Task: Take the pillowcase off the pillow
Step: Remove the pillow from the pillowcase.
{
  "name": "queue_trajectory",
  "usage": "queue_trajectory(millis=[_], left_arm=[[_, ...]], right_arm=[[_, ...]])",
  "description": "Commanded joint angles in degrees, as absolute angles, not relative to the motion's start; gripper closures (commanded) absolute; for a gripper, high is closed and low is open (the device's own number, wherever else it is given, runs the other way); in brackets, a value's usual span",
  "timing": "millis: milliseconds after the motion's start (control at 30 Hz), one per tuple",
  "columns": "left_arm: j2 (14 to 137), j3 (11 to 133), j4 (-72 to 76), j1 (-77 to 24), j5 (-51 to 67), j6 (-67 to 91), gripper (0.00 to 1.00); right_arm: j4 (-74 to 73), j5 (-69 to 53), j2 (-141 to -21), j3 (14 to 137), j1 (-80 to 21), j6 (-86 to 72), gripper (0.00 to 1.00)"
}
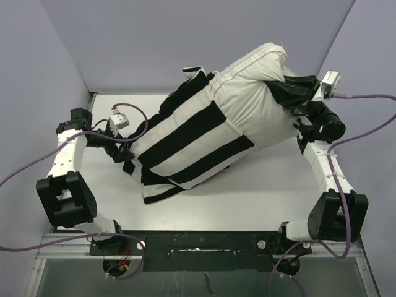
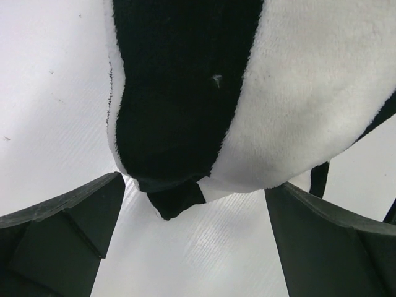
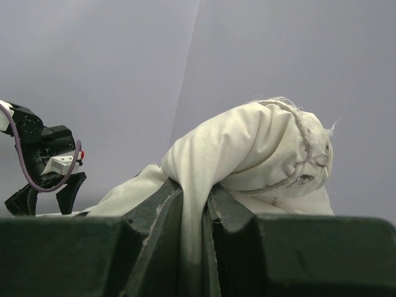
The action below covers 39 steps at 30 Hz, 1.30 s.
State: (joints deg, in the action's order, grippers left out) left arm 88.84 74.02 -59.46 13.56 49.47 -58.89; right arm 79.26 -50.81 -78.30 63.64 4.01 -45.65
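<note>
Pillow (image 1: 257,93) lay toward the table's (image 1: 266,192) far right corner, half out of the striped pillowcase (image 1: 185,145); I saw my right pincer (image 3: 195,204) clamped on the pillow, left pincer (image 2: 195,189) spread apart at the pillowcase's corner.

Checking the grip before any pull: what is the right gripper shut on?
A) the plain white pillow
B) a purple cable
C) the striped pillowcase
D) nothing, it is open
A: the right gripper pinches a fold of the bare white pillow, beyond the pillowcase.
</note>
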Motion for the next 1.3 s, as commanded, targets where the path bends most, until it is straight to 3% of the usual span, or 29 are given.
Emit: queue_trajectory(millis=[0, 233, 367, 400, 633, 700, 733, 867, 1000, 1267], left_arm=[[88.2, 71.2, -53.4, 13.7, 50.0, -61.9, 0.02], [95.0, 71.2, -50.5, 13.1, 50.0, -62.8, 0.02], [99.4, 73.9, -54.6, 13.0, 55.8, -65.2, 0.03], [100.0, 74.3, -54.4, 12.7, 56.5, -64.1, 0.07], [100.2, 72.5, -52.3, 12.6, 58.9, -62.7, 0.61], [99.4, 72.2, -52.4, 12.7, 60.6, -61.6, 0.81], [98.9, 72.0, -52.7, 12.7, 61.5, -60.9, 1.0], [96.5, 70.5, -51.6, 14.4, 61.9, -56.8, 1.0], [94.6, 67.9, -45.0, 17.6, 51.8, -51.1, 1.0], [95.4, 70.9, -46.2, 27.7, 43.2, -54.9, 1.0]], right_arm=[[85.3, -51.3, -76.0, 67.5, 3.4, -48.0, 1.0], [85.2, -54.4, -76.8, 70.0, 2.3, -51.1, 1.0], [85.2, -55.0, -77.1, 71.3, 2.2, -53.0, 1.0], [85.2, -55.0, -77.1, 71.4, 2.1, -53.2, 1.0], [85.3, -53.0, -75.4, 68.8, 2.2, -53.9, 1.0], [85.0, -52.7, -74.1, 66.6, 2.4, -53.3, 1.0], [83.6, -52.8, -73.3, 65.8, 2.7, -52.8, 1.0], [67.4, -51.6, -66.1, 62.0, 3.4, -43.1, 1.0], [41.4, -46.2, -56.5, 60.2, 2.8, -26.9, 1.0], [33.7, -42.3, -52.1, 61.0, 5.2, -21.7, 1.0]])
